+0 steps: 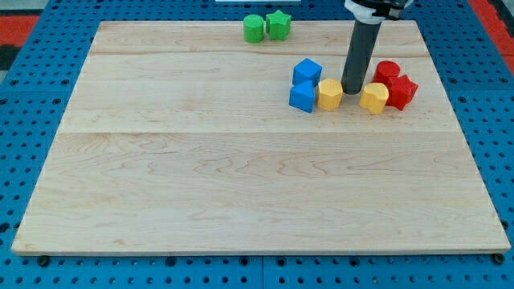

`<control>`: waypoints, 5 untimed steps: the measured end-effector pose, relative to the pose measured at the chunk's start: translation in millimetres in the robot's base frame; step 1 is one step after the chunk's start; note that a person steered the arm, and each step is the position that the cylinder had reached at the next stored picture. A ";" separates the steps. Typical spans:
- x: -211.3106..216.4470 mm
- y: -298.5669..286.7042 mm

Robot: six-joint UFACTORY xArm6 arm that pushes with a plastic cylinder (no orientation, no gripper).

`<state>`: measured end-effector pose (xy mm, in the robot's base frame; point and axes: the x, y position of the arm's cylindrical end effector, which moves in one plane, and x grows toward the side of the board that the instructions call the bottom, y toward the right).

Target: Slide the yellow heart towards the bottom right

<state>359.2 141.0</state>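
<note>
Two yellow blocks lie at the board's upper right. The one (374, 98) to the view's right looks like the yellow heart; it touches a red block (402, 91). The other yellow block (329, 94) looks like a hexagon and sits against a blue block (303, 96). My tip (351, 90) stands on the board in the gap between the two yellow blocks, slightly towards the view's top, close to both.
A second blue block (307, 71) lies just above the first. A second red block (387, 71) lies above the heart. A green round block (254, 28) and a green star (278, 24) sit at the top edge of the wooden board (241, 177).
</note>
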 end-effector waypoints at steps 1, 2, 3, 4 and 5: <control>-13.3 0.0; -16.2 12.4; -15.8 32.2; -2.5 47.9; 19.6 49.9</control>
<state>378.8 190.9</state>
